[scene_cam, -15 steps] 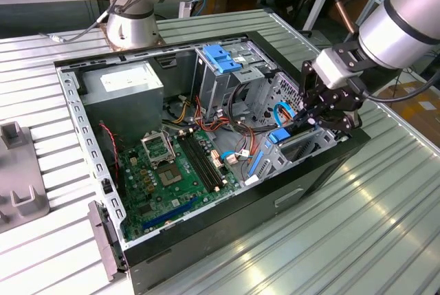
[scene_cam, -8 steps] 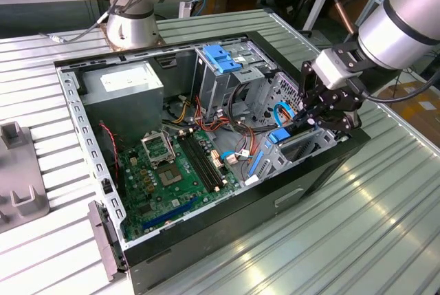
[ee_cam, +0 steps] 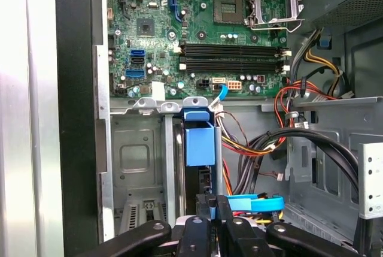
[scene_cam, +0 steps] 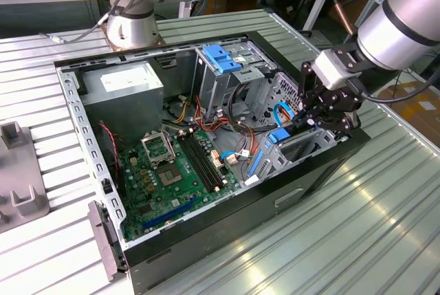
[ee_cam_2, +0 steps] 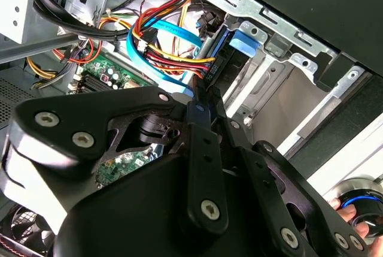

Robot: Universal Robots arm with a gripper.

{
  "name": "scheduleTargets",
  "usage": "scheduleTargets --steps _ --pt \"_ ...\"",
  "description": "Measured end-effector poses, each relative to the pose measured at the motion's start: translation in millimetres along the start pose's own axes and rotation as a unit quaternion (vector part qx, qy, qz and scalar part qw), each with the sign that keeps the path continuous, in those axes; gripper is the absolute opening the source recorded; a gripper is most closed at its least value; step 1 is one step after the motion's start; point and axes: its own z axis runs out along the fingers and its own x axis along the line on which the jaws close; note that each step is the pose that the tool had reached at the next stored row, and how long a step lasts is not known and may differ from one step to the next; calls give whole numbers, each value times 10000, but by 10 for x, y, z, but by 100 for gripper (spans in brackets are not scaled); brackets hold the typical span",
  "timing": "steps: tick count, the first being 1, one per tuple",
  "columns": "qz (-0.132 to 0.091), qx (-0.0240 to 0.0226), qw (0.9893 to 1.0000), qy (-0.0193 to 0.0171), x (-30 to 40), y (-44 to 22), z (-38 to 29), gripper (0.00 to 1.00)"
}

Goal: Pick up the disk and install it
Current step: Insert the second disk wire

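Note:
The disk [scene_cam: 278,136] stands on edge in a slot of the metal drive cage [scene_cam: 306,149] at the open computer case's corner, on the exterior view's right. Its bright blue carrier tab [ee_cam: 199,140] sticks out past the cage rail, and a blue rail and tab [ee_cam_2: 244,44] show in the second wrist view. My gripper [scene_cam: 307,122] reaches into the case right at the disk's free end. Its black fingers lie close together, nearly shut, with their tips [ee_cam_2: 202,86] at the disk's edge. Something blue shows between them [ee_cam: 213,200].
Beside the cage, inside the case, lie the green motherboard [scene_cam: 172,171], a grey power supply [scene_cam: 127,82] and a tall drive bay with a blue bracket [scene_cam: 223,58]. Coloured cables and a blue flat cable [ee_cam_2: 161,35] hang near the fingers. A second arm's base [scene_cam: 130,27] stands behind the case.

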Motion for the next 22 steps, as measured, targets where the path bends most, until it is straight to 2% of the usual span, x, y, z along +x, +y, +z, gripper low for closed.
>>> scheduleTargets --steps 15,20,21,22 --pt "1 -2 10000 -2 4 -1 5 16" --pt "0 -2 10000 -8 -1 -2 -16 16" --pt "1 -3 10000 -9 -16 -1 -53 16" --pt "1 -10 10000 -25 11 -3 -39 16"
